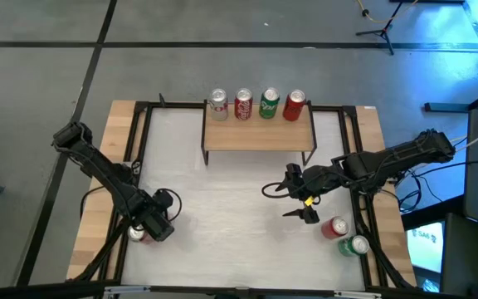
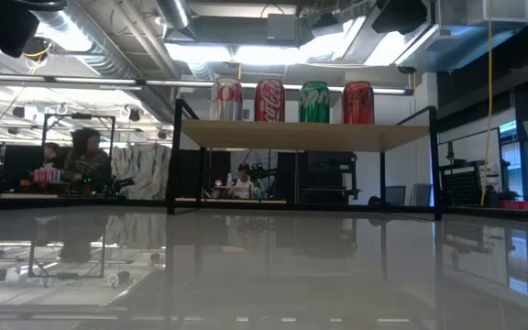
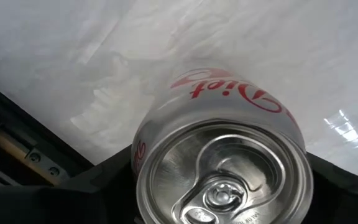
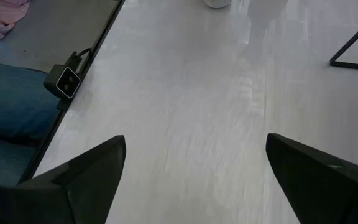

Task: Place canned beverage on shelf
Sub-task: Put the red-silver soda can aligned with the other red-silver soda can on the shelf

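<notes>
left claw (image 1: 152, 226) low, front-left | right claw (image 1: 299, 195) spread wide, mid-right

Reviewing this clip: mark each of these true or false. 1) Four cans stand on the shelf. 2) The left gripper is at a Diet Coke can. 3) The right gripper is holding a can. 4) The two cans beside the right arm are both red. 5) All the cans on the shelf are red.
1) True: four cans stand in a row on the shelf.
2) True: the left gripper has its fingers either side of the Diet Coke can.
3) False: the right gripper is open and empty over bare table.
4) False: one is a red can, the other a green can.
5) False: one is silver, one green.
</notes>
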